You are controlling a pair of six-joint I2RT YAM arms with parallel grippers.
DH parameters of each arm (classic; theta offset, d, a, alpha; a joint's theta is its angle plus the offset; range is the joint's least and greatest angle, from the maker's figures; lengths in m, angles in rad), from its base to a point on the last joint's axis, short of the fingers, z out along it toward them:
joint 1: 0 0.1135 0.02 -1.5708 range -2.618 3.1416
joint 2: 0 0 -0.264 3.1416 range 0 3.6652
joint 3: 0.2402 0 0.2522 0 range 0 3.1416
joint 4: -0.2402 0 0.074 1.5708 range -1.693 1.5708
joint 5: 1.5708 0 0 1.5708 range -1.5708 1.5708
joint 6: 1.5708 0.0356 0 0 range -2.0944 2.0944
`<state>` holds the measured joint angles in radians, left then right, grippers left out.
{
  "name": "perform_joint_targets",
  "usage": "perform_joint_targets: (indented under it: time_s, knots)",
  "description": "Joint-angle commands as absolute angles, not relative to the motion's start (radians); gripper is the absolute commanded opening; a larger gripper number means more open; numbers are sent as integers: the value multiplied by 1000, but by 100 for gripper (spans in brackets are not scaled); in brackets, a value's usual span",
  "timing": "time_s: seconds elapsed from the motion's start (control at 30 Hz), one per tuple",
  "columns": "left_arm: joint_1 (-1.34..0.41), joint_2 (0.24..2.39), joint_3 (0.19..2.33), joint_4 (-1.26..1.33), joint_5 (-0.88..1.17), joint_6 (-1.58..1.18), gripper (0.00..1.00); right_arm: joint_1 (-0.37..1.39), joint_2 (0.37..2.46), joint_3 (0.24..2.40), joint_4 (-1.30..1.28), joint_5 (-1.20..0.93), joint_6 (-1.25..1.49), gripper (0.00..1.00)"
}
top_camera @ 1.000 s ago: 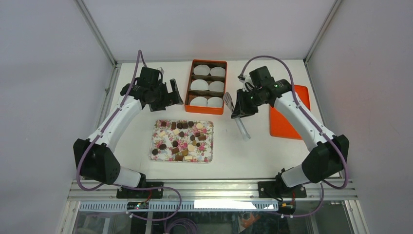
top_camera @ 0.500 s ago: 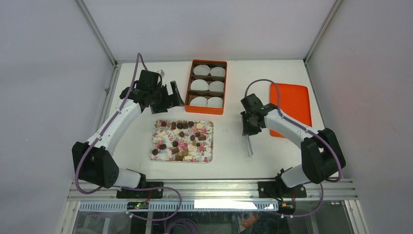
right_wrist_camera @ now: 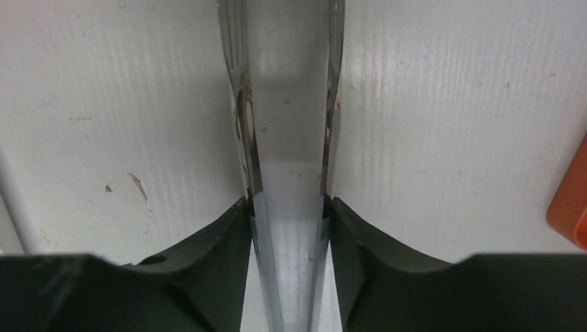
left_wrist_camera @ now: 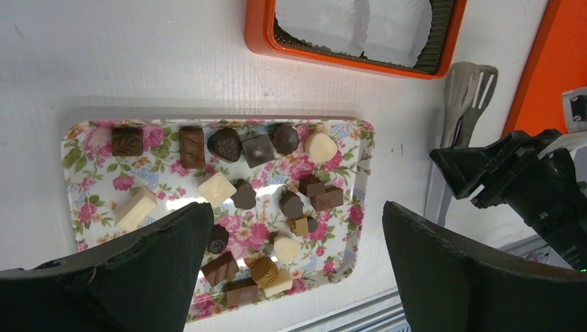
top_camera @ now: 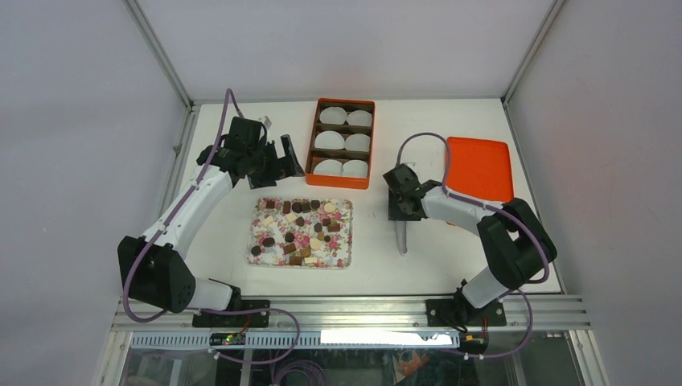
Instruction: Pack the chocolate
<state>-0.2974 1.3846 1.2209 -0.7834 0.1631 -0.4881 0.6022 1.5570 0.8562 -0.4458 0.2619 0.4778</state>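
The top view looks down; the left wrist shares its floral tray (top_camera: 346,233) (left_wrist_camera: 97,173).

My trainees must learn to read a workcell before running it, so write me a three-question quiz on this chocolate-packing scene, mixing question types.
1. True or false: the left tool is shut.
2. What does the right tool grip? A: tongs; B: a spoon; C: a brush.
3. How many paper cups sit in the orange box?
Key: 1 false; 2 A; 3 six.
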Motion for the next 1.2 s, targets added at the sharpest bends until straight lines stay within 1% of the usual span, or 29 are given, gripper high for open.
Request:
perform_joint_targets:
  time_s: [0.0, 0.03, 0.07, 0.13, 0.2, 0.27, 0.53, 0.63, 0.77, 0.87, 0.97, 1.03, 1.17]
  knots:
    - [-298, 1329, 1201, -751, 181, -502, 99, 608, 1565, 853, -393, 303, 514, 54]
    - [-298, 1326, 1198, -752, 182, -503, 99, 610, 1561, 848, -394, 302, 515, 63]
    - [-298, 1326, 1196, -751, 184, -504, 99, 612, 1555, 846, -396, 305, 515, 70]
    - [-298, 1324, 1196, -751, 185, -505, 99, 614, 1537, 843, -405, 309, 516, 79]
    - [-298, 1325, 1196, -752, 184, -507, 99, 616, 1518, 843, -422, 317, 519, 85]
    - [-298, 1325, 1198, -752, 185, -509, 99, 619, 1498, 849, -446, 325, 530, 87]
    - [-298, 1324, 1200, -752, 175, -500, 99, 652, 1449, 839, -500, 395, 615, 90]
    - [-298, 1317, 1194, -751, 168, -499, 99, 681, 1424, 815, -465, 418, 607, 92]
    - [-298, 1310, 1185, -751, 163, -497, 99, 697, 1442, 824, -473, 452, 564, 92]
    - [-298, 1307, 1177, -752, 159, -497, 99, 697, 1448, 838, -477, 422, 574, 92]
    - [-298, 1301, 1172, -752, 154, -497, 99, 696, 1474, 848, -503, 406, 585, 92]
    - [-298, 1296, 1169, -751, 150, -497, 99, 696, 1480, 827, -464, 391, 588, 91]
    - [-298, 1290, 1166, -750, 146, -492, 99, 696, 1505, 811, -436, 378, 600, 86]
